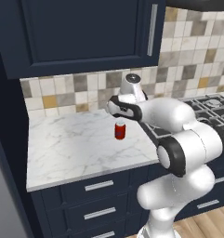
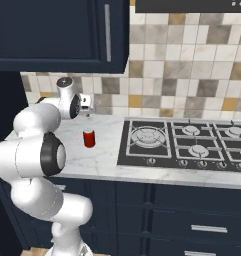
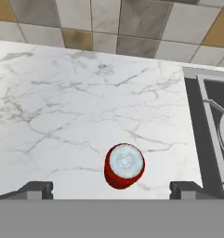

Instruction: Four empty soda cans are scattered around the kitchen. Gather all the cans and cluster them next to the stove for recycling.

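One can (image 1: pixel 120 130) upright on worktop (image 1: pixel 71 148) beside stove (image 2: pixel 192 142), under wide-open, empty pincer (image 3: pixel 111 188); three more cans left to gather.

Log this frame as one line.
gripper: open, empty, above can | can: red, upright on counter, left of stove, apart from it | cans seen: one

- I see even, soft rendered light with no glare.
- The soda can (image 3: pixel 124 166) casts only a faint shadow on the bench (image 3: pixel 62 107).
- My base views look soft and coarse; upper cabinets (image 1: pixel 76 32) stay dark.
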You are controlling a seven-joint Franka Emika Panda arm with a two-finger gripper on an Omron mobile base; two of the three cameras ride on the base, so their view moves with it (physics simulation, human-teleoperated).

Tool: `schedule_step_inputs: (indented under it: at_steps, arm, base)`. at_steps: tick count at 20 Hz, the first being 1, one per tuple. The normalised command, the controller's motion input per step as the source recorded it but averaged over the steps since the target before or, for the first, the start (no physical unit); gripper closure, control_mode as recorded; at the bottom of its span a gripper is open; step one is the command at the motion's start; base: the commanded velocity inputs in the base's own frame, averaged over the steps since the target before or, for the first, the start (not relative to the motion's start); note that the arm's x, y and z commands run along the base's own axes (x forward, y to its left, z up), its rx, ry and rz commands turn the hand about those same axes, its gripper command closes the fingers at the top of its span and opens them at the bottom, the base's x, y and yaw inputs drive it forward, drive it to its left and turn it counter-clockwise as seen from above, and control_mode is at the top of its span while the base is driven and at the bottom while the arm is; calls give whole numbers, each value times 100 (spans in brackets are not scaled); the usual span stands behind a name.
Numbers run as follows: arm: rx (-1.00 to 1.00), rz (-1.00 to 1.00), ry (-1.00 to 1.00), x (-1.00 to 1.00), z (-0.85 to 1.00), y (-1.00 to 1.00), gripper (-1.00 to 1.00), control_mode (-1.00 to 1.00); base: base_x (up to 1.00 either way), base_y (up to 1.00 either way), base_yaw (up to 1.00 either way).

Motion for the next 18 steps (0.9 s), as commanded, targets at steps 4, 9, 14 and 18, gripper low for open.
schedule_step_inputs:
  at_steps: [4, 9, 14, 18]
  arm:
    - [0, -4, 7, -44, 11, 0, -100, -100]
    - [0, -9, 5, -43, 6, 0, -100, -100]
    - [0, -6, 4, -45, 1, 0, -100, -100]
    - [0, 0, 6, -44, 0, 0, -100, -100]
  base:
    - [0, 0, 0]
    - [0, 0, 0]
    - [0, 0, 0]
    - [0, 0, 0]
